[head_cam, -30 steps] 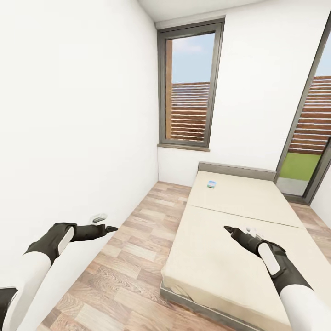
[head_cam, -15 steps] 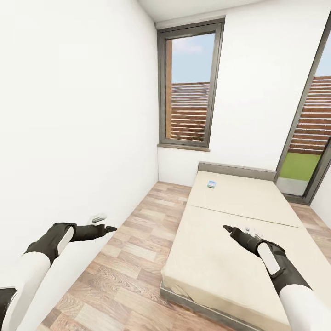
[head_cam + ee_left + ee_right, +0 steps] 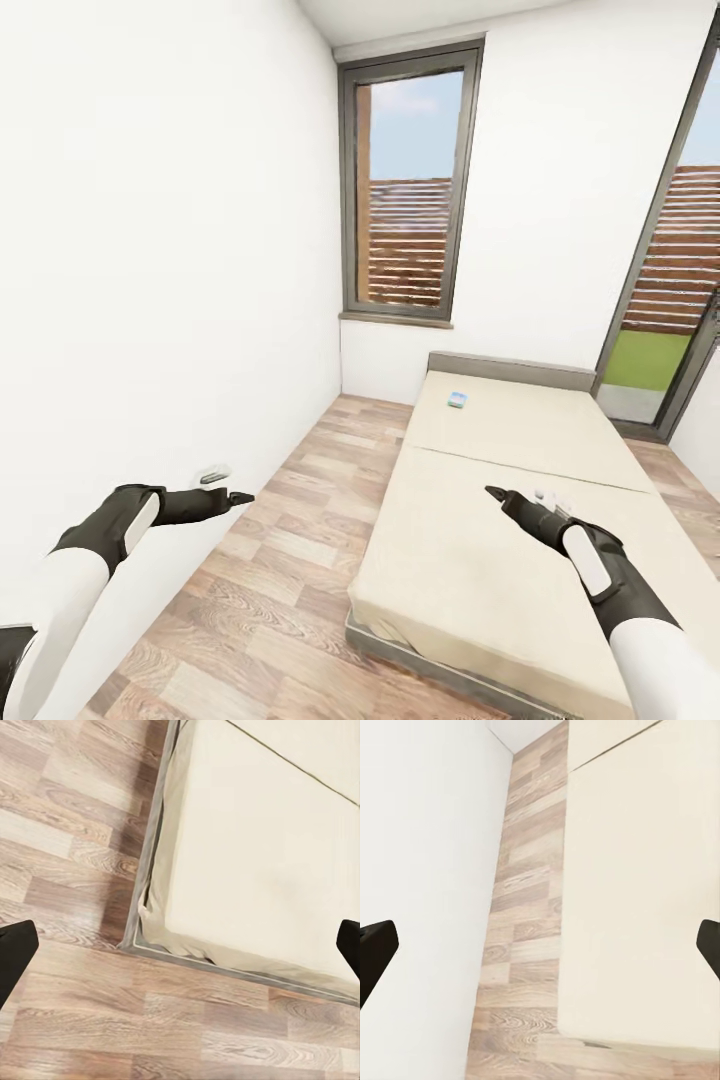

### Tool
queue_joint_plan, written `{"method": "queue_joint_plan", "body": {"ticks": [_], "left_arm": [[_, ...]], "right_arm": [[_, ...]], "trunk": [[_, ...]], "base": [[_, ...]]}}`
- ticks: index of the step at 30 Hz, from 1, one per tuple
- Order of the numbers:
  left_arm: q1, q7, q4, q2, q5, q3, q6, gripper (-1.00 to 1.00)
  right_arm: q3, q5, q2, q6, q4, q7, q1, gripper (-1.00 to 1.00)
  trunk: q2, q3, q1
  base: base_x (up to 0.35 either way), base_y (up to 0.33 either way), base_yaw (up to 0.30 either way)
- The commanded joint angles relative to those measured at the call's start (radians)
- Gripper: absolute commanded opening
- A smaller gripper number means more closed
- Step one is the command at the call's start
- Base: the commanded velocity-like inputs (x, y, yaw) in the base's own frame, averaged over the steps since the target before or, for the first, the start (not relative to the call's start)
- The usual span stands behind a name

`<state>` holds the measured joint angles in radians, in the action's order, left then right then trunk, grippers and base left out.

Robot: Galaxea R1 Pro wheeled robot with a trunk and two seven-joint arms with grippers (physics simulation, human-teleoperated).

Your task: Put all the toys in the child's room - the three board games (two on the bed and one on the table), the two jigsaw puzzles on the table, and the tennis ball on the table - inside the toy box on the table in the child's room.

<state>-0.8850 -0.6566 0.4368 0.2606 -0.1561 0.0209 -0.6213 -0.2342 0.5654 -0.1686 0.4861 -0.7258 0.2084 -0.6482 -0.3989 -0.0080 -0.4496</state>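
The bed (image 3: 470,580), beige mattress on a grey frame, runs from the middle of the head view to the far wall. A small blue board game (image 3: 458,400) lies flat on it near the grey headboard. A small pale object (image 3: 548,495) peeks out beside my right forearm; I cannot tell what it is. My left gripper (image 3: 240,497) hangs open over the floor by the left wall. My right gripper (image 3: 492,492) is open over the mattress, holding nothing. In the left wrist view, the bed's corner (image 3: 262,855) lies between the spread fingertips (image 3: 15,952). The toy box and table are out of view.
A white wall (image 3: 150,300) runs close along the left. A strip of wood-plank floor (image 3: 290,560) lies between it and the bed. A tall grey-framed window (image 3: 405,190) is at the back, a glass door (image 3: 660,300) at the right.
The whole picture has shifted slightly, so the camera moved a little. Both arms keep their pose and both grippers stay open.
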Motion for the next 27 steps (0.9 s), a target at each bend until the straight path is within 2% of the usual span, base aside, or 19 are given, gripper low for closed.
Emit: {"method": "queue_joint_plan", "body": {"ticks": [1, 5, 12, 27], "left_arm": [[0.000, 0.000, 0.000, 0.000, -0.005, 0.002, -0.008, 1.00], [0.000, 0.000, 0.000, -0.001, -0.005, 0.001, -0.008, 1.00], [0.000, 0.000, 0.000, -0.001, -0.005, 0.001, -0.008, 1.00], [0.000, 0.001, 0.000, -0.001, -0.005, 0.001, -0.009, 1.00]], "right_arm": [[-0.003, 0.002, 0.000, 0.006, 0.000, 0.019, -0.001, 1.00], [-0.007, 0.003, -0.005, 0.008, 0.002, 0.067, -0.001, 1.00], [-0.008, 0.004, -0.006, 0.009, 0.006, 0.083, -0.001, 1.00], [-0.008, 0.004, -0.006, 0.008, 0.007, 0.094, -0.001, 1.00]], "trunk": [[-0.001, -0.002, 0.000], [-0.001, -0.004, 0.000], [-0.001, -0.009, 0.000], [-0.001, -0.019, 0.000]], "base": [[0.000, 0.000, -0.199], [0.000, 0.000, -0.228], [0.040, 0.023, -0.251], [0.232, 0.176, -0.254]]}}
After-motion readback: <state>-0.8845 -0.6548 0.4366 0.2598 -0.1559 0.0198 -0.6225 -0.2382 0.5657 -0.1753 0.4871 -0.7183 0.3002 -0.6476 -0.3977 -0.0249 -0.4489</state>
